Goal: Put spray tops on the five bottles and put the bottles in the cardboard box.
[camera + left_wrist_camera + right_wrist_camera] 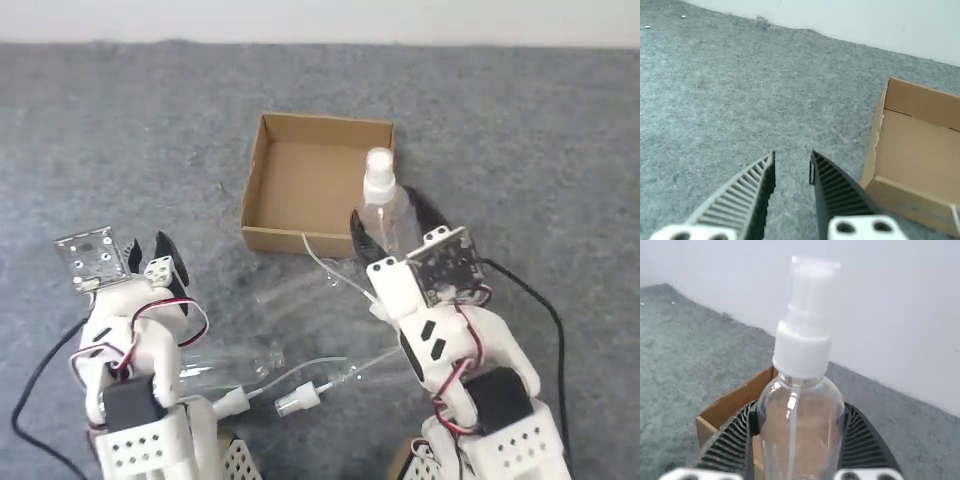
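While loose spray tops (300,402) with thin tubes lie on the grey carpet (560,150) closest to the arms' bases, beside clear uncapped bottles (228,362) on their sides, the left gripper (792,161) hangs empty just beyond them, its jaws a little apart over bare carpet. Farther out, the right gripper (800,412) pinches an upright bottle (800,440) around its body, a white spray top (804,347) already on its neck. In the high view this bottle stands above the near right corner of the cardboard box (300,241), whose brown floor lies bare where it can be seen. The step in hand appears to be boxing the first finished bottle, with the others not yet capped. The next move likely calls for carrying it forward past the box's near wall, lowering it to the floor of the box and spreading the jaws only once it rests there, since a tall, light bottle could tip. Hard to make out are the number of clear bottles on the carpet, which nearly vanish against it, the held bottle's base, hidden behind the jaws, and whether the top is screwed fully down.
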Robot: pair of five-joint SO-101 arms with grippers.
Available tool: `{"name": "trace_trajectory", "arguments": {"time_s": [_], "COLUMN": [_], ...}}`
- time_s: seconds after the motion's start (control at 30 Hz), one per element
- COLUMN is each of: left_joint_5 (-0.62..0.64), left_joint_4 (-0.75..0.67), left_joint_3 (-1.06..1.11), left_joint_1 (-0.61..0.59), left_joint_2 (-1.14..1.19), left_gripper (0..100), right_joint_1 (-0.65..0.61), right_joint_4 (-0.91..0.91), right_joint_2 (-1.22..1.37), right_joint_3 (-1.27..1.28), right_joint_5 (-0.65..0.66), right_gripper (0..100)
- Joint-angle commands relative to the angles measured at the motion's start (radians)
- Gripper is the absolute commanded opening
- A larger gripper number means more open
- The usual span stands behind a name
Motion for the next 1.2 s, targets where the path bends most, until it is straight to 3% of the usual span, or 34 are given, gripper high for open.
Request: {"name": "trace_trajectory", "arguments": {"time_s": [0.0,0.3,0.5,0.93,1.17], "left_joint_5": [0.009,0.011,0.011,0.011,0.011], "left_joint_4": [-0.029,-0.035,-0.035,-0.035,-0.035], "left_joint_3": [-0.004,0.004,0.005,0.007,0.008], "left_joint_1": [0.0,-0.005,-0.005,-0.006,-0.005], "left_joint_2": [-0.002,-0.002,-0.002,-0.002,-0.002], "left_gripper": [10,10,10,10,10], "right_joint_1": [0.01,0.008,-0.084,-0.108,-0.11], "right_joint_4": [-0.013,-0.134,-0.232,-0.259,-0.503], "right_joint_2": [-0.022,-0.022,-0.004,0.463,0.671], "right_joint_3": [-0.115,-0.126,-0.129,-0.433,-0.459], "right_joint_5": [0.0,-0.009,0.0,-0.011,-0.011], "right_gripper": [5.4,5.4,5.4,5.4,5.4]}}
